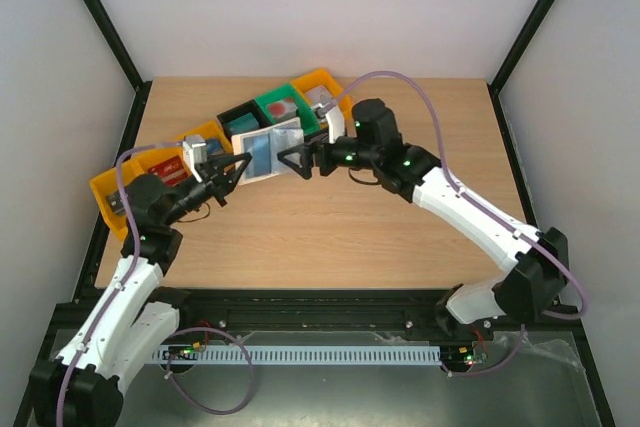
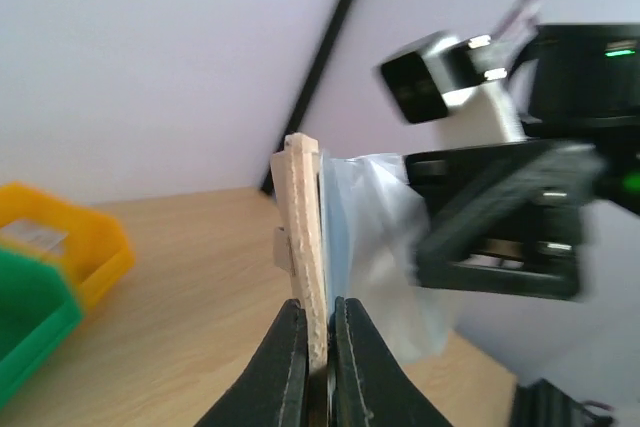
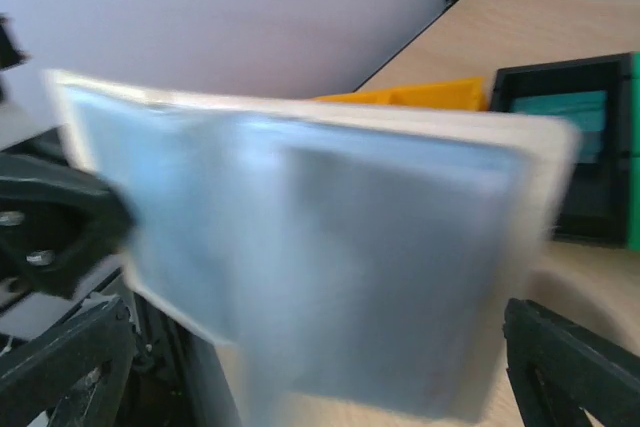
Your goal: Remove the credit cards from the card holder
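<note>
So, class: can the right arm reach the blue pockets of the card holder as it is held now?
Probably yes. The left gripper is shut on the card holder at its edge, holding it off the table, blue pockets facing the open right gripper close by, with nothing between.

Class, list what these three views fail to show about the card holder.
No credit cards identifiable: right wrist view shows the card holder motion-blurred, top view too small.
Pocket contents: left wrist view sees the holder edge-on, clamped by the left end effector.
</note>
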Available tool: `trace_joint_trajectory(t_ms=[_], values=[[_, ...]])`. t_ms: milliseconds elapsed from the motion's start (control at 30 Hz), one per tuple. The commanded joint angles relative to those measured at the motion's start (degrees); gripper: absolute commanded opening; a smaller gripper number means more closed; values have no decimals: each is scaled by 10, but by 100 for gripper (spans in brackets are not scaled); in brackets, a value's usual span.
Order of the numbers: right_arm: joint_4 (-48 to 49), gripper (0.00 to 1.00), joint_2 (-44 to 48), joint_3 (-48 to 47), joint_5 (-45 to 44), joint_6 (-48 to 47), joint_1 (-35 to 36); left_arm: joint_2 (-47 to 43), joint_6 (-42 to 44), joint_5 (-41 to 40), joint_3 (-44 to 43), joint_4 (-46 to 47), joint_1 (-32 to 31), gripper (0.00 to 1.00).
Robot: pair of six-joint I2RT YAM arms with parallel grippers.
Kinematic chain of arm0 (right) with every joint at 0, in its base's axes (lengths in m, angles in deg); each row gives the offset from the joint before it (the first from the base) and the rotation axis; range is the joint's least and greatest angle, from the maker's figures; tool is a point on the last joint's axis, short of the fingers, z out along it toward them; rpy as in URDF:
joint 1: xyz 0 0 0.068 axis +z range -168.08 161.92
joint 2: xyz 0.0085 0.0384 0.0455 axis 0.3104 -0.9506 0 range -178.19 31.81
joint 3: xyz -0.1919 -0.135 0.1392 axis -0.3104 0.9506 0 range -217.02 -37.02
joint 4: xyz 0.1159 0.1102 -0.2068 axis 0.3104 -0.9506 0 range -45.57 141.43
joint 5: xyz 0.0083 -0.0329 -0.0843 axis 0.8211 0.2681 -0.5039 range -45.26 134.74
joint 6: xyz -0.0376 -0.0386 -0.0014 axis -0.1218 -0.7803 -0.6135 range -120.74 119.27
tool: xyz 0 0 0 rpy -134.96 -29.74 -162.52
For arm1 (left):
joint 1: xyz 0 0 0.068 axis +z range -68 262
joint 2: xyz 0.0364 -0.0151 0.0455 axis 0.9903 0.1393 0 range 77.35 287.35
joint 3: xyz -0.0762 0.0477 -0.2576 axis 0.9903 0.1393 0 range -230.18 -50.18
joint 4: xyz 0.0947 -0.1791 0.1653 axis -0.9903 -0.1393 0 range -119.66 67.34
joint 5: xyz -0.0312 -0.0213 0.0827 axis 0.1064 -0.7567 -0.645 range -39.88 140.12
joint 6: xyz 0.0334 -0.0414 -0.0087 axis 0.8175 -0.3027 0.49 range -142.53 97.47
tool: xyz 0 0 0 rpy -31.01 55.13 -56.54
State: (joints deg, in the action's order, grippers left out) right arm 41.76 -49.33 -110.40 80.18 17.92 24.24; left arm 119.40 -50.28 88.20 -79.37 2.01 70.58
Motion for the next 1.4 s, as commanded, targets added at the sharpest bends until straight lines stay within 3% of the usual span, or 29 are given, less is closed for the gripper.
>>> trace_joint_trajectory(t_ms=[0, 333, 533, 700, 833, 1000, 1167, 1367], values=[[-35, 99, 45, -18, 20, -52, -37, 5, -57, 155, -46, 155, 6, 2], [-30, 99, 99, -32, 136, -143, -57, 63, -77, 301, -154, 235, 4, 2], [-28, 99, 114, -19, 174, -168, -80, 65, -85, 306, -180, 249, 2, 2], [-1, 99, 102, -39, 277, -139, -80, 67, -100, 302, -185, 271, -2, 2], [-55, 99, 107, -46, 226, -181, -81, 67, -100, 302, -188, 280, -3, 2], [-14, 99, 118, -31, 244, -156, -81, 69, -103, 303, -196, 279, -6, 2], [-47, 99, 127, -43, 219, -202, -84, 71, -90, 309, -212, 270, -7, 2], [62, 99, 111, -49, 251, -135, -85, 74, -90, 297, -216, 263, -15, 2]])
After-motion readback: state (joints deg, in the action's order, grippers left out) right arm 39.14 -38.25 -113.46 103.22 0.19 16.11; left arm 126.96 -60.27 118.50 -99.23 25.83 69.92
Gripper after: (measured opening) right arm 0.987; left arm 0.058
